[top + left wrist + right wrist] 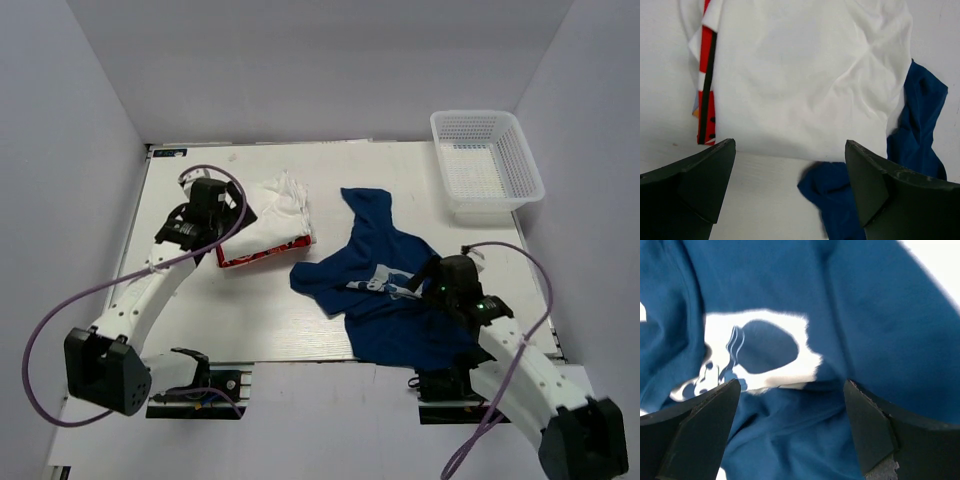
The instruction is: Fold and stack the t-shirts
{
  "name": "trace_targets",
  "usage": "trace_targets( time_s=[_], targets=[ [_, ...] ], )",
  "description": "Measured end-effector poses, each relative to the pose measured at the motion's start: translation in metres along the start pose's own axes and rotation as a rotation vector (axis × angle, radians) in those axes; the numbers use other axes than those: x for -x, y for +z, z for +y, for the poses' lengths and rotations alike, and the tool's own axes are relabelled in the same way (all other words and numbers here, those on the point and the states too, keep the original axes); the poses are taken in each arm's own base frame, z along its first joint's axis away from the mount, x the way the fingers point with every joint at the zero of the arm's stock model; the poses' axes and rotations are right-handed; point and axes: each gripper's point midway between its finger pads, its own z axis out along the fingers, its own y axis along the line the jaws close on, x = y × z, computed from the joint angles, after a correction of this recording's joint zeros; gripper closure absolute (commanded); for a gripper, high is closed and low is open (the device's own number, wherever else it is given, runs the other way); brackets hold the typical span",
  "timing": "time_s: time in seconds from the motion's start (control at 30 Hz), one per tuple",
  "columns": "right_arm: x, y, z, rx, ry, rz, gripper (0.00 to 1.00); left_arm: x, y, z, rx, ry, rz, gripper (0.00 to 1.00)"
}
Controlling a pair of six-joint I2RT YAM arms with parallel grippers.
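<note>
A navy blue t-shirt [385, 290] with a pale chest print lies crumpled at the centre right of the table. It fills the right wrist view [875, 315], its print [785, 370] between the jaws. My right gripper [425, 280] is open just above it, holding nothing. A folded pile of white t-shirts with red parts [268, 228] lies at the centre left; it shows in the left wrist view [800, 75]. My left gripper [205, 215] is open and empty over the pile's left edge. A navy sleeve [920, 125] shows past the pile.
A white plastic mesh basket [485, 160] stands at the back right corner. Purple cables loop from both arms. Grey walls close in the table [250, 310] on three sides.
</note>
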Motion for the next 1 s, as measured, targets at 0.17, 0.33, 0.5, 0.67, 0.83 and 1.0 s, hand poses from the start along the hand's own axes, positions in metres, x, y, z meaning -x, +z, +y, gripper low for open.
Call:
trace_targets(
  time_s=[0.17,0.33,0.5,0.67,0.83,1.0],
  targets=[
    [0.025,-0.024,-0.02,-0.09,-0.002,-0.1,0.1,-0.003,0.03,-0.017,-0.031,0.043,0.036,0.0],
    [0.026,-0.015,-0.009,-0.087,-0.112,-0.02,0.1,-0.025,0.075,-0.028,-0.05,0.147,0.137,0.0],
    [0.017,-0.001,-0.004,-0.057,-0.184,0.043,0.1,-0.045,0.113,-0.021,-0.003,0.245,0.209,0.0],
    [0.025,0.003,-0.002,-0.068,-0.214,0.03,0.1,-0.035,0.142,-0.009,0.118,0.341,0.198,0.0],
    [0.038,0.006,-0.006,-0.112,-0.219,-0.027,0.1,-0.005,0.176,-0.006,0.144,0.468,0.124,0.0],
    [0.052,0.014,-0.006,-0.16,-0.229,-0.047,0.1,0.045,0.217,0.002,0.154,0.528,0.039,0.0]
  ],
)
